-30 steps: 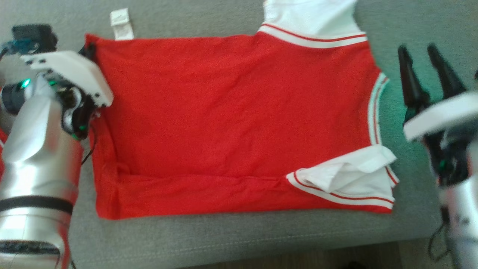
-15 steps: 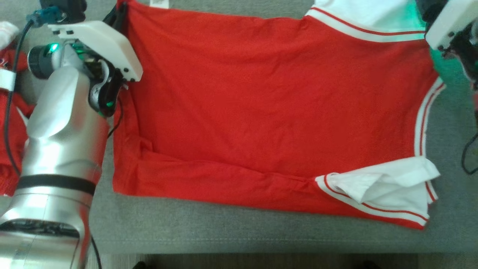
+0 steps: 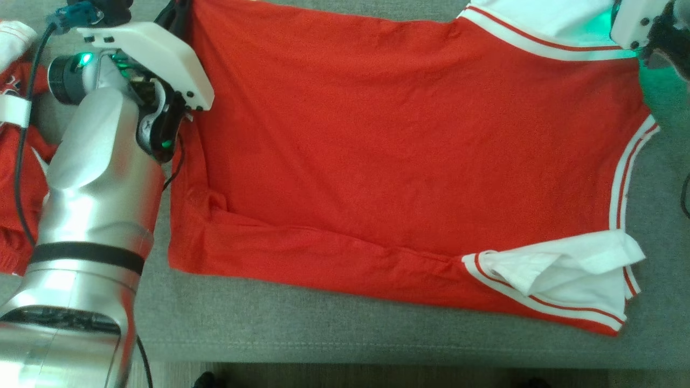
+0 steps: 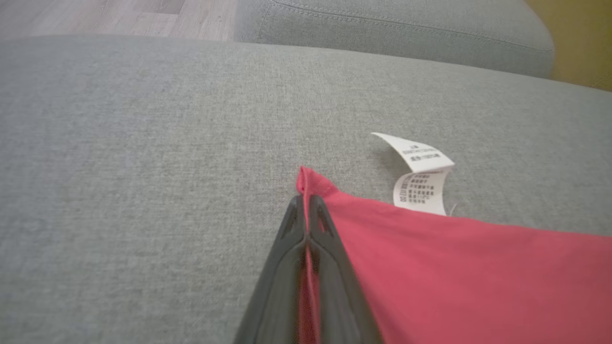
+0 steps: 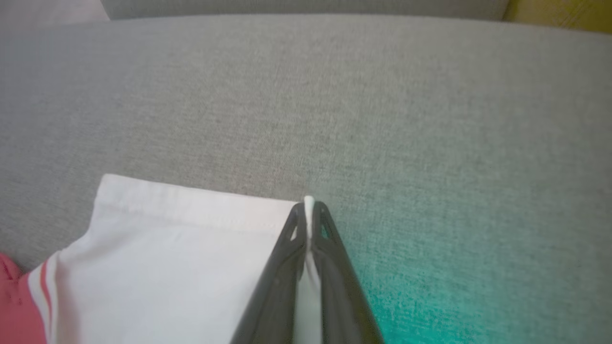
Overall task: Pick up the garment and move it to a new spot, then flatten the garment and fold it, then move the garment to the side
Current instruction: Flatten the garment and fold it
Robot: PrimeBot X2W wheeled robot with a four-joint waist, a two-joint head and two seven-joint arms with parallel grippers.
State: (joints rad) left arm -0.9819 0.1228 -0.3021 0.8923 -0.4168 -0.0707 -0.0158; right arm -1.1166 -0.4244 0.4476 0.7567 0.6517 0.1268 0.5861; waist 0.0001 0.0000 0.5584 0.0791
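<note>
Both pairs of jaws are pressed together on cloth. Left gripper (image 4: 306, 203) pinches a red hem corner of the garment (image 3: 409, 140), toward the far left of the grey cushion (image 3: 323, 339). Right gripper (image 5: 309, 210) pinches the edge of the far white sleeve (image 5: 181, 243), toward the cushion's far right.

The garment is a red shirt with white sleeves and red-and-white striped trim. It lies spread across the middle of the cushion, hem toward the left edge and neckline toward the right edge. Along its near side the red cloth is folded back in a long strip. The near sleeve (image 3: 566, 269) lies crumpled by the near right corner.

A white care label (image 4: 423, 177) sticks out just beside the pinched red corner. The silver left forearm (image 3: 91, 215) reaches along the cushion's left edge. Another red cloth (image 3: 16, 161) lies beyond it at the left.
</note>
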